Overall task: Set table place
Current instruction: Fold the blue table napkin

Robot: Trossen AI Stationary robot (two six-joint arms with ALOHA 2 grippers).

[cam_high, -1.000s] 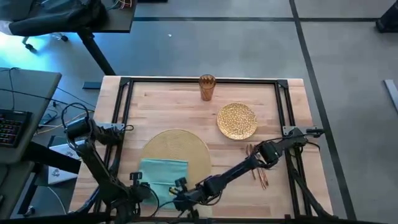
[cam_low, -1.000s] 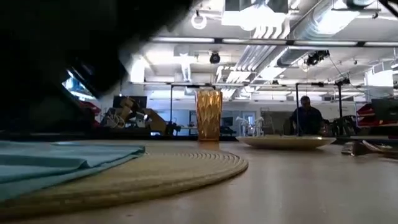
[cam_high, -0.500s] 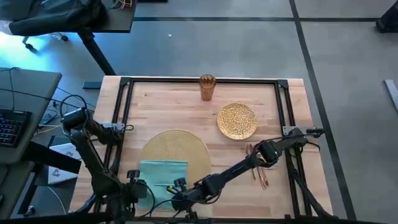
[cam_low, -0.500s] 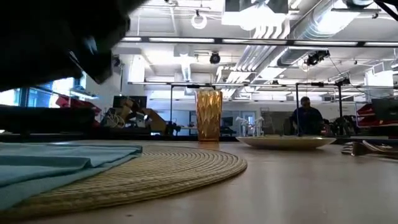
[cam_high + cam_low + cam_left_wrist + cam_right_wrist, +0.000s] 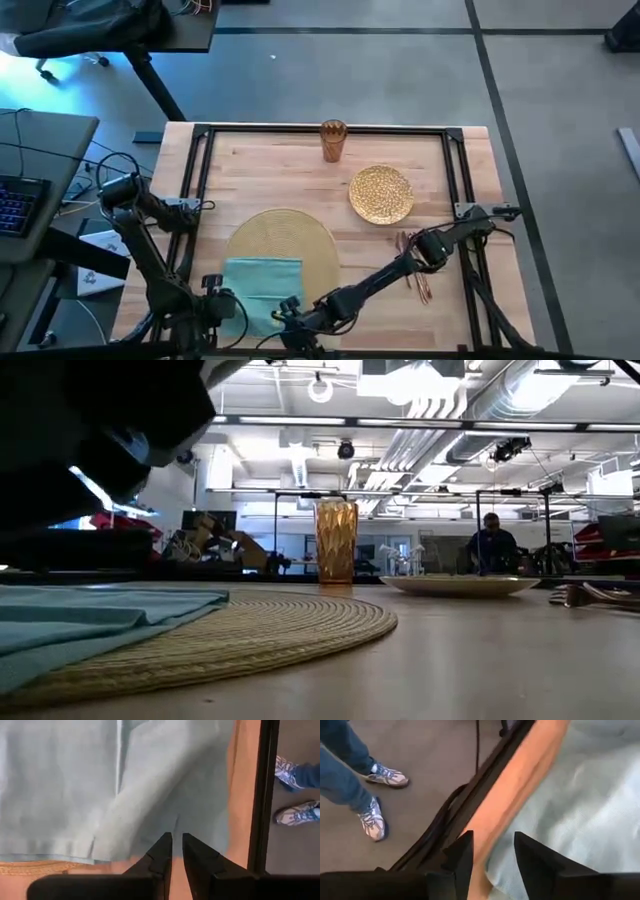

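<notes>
On the light-wood butcher-block table (image 5: pixel 280 175), both dark grippers are hovering at the near edge over the teal cloth napkin (image 5: pixel 262 285), which is lying partly on the large round pale-gold woven placemat (image 5: pixel 285 245). The left gripper (image 5: pixel 173 845) is showing its fingers nearly closed with only a thin gap and nothing between them, while the right gripper (image 5: pixel 492 851) is holding its fingers somewhat apart, empty, above the napkin's edge by the black rail. The glittery gold round plate (image 5: pixel 381 193), the amber faceted cup (image 5: pixel 333 140) and the copper cutlery (image 5: pixel 415 270) are sitting apart from the placemat.
</notes>
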